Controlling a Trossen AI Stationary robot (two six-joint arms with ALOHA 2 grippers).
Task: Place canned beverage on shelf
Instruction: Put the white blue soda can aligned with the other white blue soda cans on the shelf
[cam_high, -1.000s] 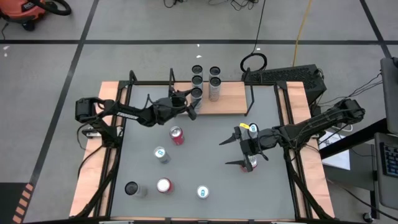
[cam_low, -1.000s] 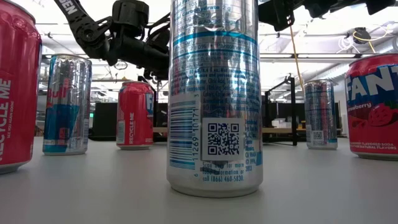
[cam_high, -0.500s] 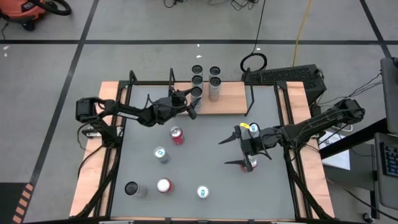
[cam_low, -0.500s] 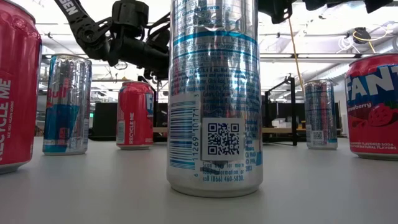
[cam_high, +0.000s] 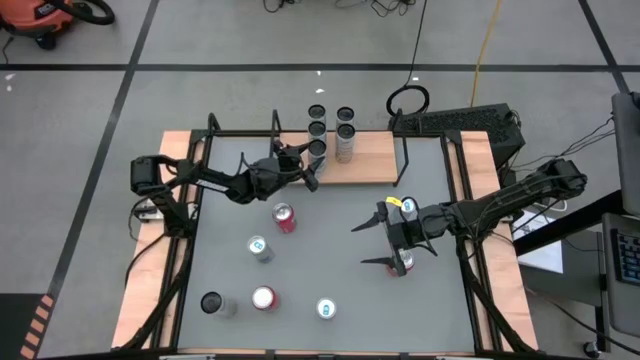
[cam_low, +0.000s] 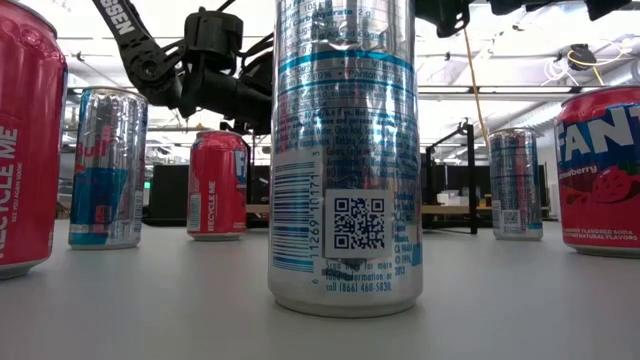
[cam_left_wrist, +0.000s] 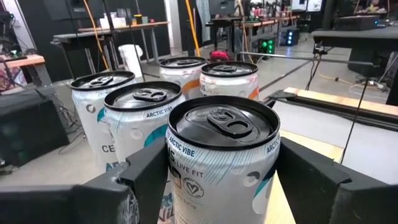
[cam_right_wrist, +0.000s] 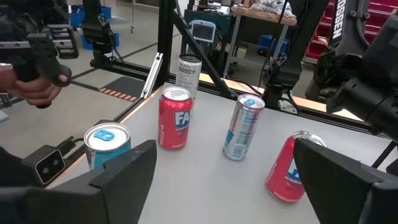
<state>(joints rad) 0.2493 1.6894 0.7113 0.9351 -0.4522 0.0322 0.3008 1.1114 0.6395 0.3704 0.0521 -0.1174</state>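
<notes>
Left gripper (cam_left_wrist: 217, 180) at the shelf (cam_high: 375, 155): its fingers (cam_left_wrist: 149, 177) stand either side of an Arctic Vibe can (cam_left_wrist: 222, 158), black-topped, upright, at the near-left end of the can cluster on the shelf board. Whether the pads press the wall or have just let go, cannot tell; the can appears to rest on the board. Four more black-topped cans stand just behind and beside it.

Handling, judged: thin aluminium wall, stiff if full, smooth printed skin so slippery. A sealed can would be fairly heavy and top-steady only when set flat. Best hold is mid-body across the diameter, pads square to the wall, clear of the top rim. Neighbours touch or nearly touch, so a sideways nudge could topple them.

Right gripper (cam_high: 372, 245) hovers well forward of the shelf with jaws spread wide and empty, over the table (cam_high: 330, 250) beside a red can (cam_high: 402, 263). Loose cans wait further forward, among them a Fanta can (cam_right_wrist: 173, 118).
</notes>
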